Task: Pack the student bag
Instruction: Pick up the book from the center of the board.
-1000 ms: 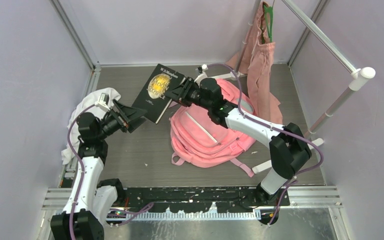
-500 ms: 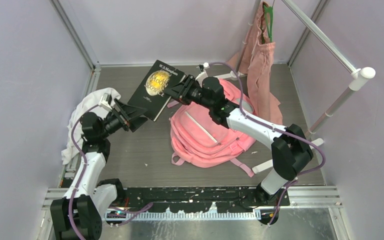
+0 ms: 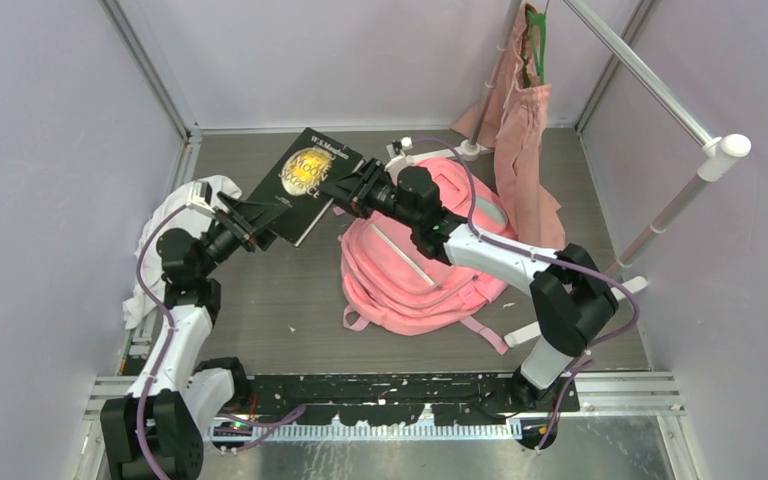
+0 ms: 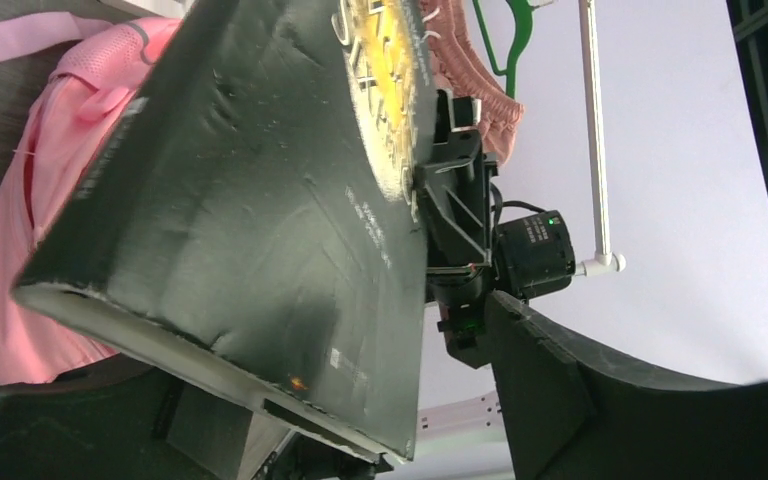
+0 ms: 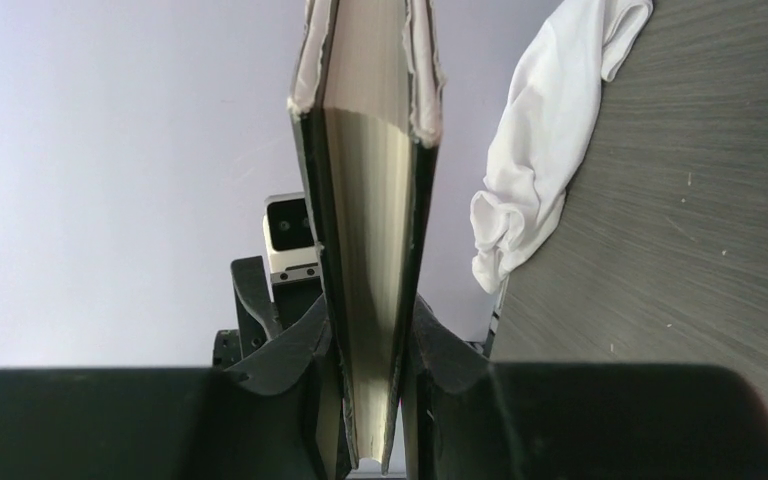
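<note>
The student bag (image 3: 420, 265), a large pink backpack, lies flat on the table right of centre; it also shows in the left wrist view (image 4: 30, 200). A black book (image 3: 305, 178) with a gold disc on its cover is held in the air to the bag's upper left. My right gripper (image 3: 345, 190) is shut on the book's right edge; its wrist view shows the page block (image 5: 370, 200) clamped between both fingers (image 5: 370, 340). My left gripper (image 3: 255, 218) is open around the book's lower left corner (image 4: 260, 200), with a gap between one finger (image 4: 560, 400) and the cover.
A white cloth (image 3: 175, 215) lies at the left wall behind my left arm. A dusty-pink garment (image 3: 520, 120) on a green hanger hangs from a white rack pole (image 3: 650, 80) at the back right. The rack's white foot (image 3: 530, 330) lies by the bag's right side.
The book and my right gripper have shifted only slightly. My left gripper has moved a little up and back, staying at the book's lower corner.
</note>
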`<state>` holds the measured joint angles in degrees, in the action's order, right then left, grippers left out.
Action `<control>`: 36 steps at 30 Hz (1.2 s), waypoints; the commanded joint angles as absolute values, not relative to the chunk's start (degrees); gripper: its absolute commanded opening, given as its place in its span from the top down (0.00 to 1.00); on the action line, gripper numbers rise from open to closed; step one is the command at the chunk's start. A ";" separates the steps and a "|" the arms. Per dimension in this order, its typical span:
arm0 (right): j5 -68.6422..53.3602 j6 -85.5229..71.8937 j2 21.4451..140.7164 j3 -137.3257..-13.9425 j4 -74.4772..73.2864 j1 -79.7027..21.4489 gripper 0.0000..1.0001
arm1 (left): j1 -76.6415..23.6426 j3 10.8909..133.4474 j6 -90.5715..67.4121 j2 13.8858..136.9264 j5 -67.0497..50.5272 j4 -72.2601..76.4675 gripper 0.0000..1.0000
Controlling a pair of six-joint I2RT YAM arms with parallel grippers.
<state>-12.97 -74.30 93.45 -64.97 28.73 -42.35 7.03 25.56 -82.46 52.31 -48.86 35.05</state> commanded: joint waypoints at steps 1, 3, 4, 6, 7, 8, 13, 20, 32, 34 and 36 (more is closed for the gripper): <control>-12.84 -78.24 93.71 -67.15 41.48 -42.81 0.99 | 6.81 25.42 -83.32 51.79 -46.82 39.69 0.26; -13.17 -77.85 93.82 -67.24 41.42 -42.98 0.99 | 6.77 25.43 -83.32 52.02 -46.36 39.77 0.34; -13.18 -77.68 93.80 -67.19 41.26 -43.00 0.99 | 6.77 25.40 -83.34 52.22 -46.20 39.74 0.40; -13.35 -77.42 93.58 -66.85 41.16 -42.97 0.99 | 6.78 25.48 -83.42 52.37 -45.86 39.81 0.54; -13.42 -77.14 93.38 -66.74 41.07 -42.99 0.99 | 6.77 25.56 -83.48 52.38 -45.69 39.95 0.61; -13.57 -76.78 93.30 -66.64 40.91 -43.02 0.99 | 6.81 25.65 -83.56 52.46 -45.50 39.92 0.69; -15.25 -74.97 92.85 -66.30 39.57 -43.04 0.99 | 6.82 26.46 -83.90 52.48 -44.87 39.82 1.00; -21.76 -67.68 91.60 -67.96 28.04 -41.99 0.01 | 7.00 29.71 -81.81 51.55 -46.26 35.25 1.00; -1.09 -37.29 65.47 -57.19 -8.76 -41.70 0.00 | 7.13 36.25 -68.97 36.11 -48.49 3.93 1.00; 2.19 -34.10 58.43 -50.49 -6.57 -41.57 0.00 | 6.81 37.91 -63.83 33.51 -48.89 -7.05 1.00; 2.78 -30.76 52.69 -45.79 -6.11 -41.70 0.00 | 5.85 37.60 -62.24 31.80 -49.13 -12.86 1.00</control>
